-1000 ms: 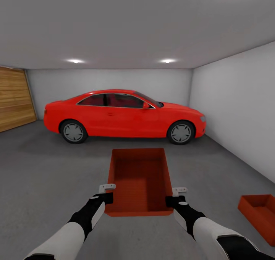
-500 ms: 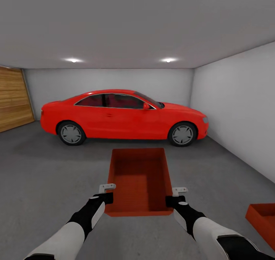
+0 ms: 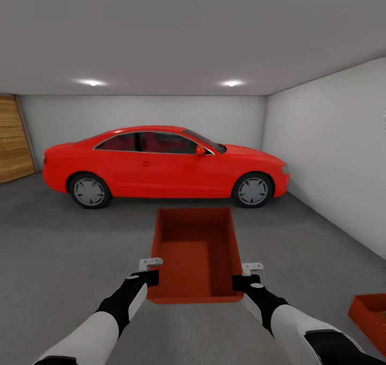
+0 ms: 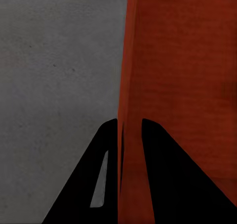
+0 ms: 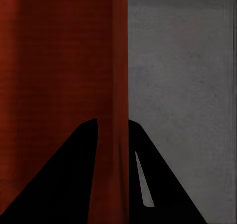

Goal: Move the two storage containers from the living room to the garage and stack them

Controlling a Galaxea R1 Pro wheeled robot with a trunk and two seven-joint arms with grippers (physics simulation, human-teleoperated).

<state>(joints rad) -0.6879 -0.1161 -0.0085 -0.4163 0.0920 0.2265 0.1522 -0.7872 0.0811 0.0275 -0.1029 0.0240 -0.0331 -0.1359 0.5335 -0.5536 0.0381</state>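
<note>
- The left gripper (image 3: pixel 150 270) pinches the left side wall of the carried storage container (image 3: pixel 194 252), one finger (image 4: pixel 106 150) outside, one inside.
- The right gripper (image 3: pixel 245 275) clamps the opposite wall the same way, its fingers (image 5: pixel 140 155) narrow around the rim.
- The container hangs between the two grippers, open top up, above the grey floor (image 3: pixel 64 247).
- The second storage container (image 3: pixel 371 314) sits on the floor, well off to the outer side of the right fingers.
- Beyond the fingertips stands a red car (image 3: pixel 161 164), side-on before the back wall (image 3: pixel 64 116).
</note>
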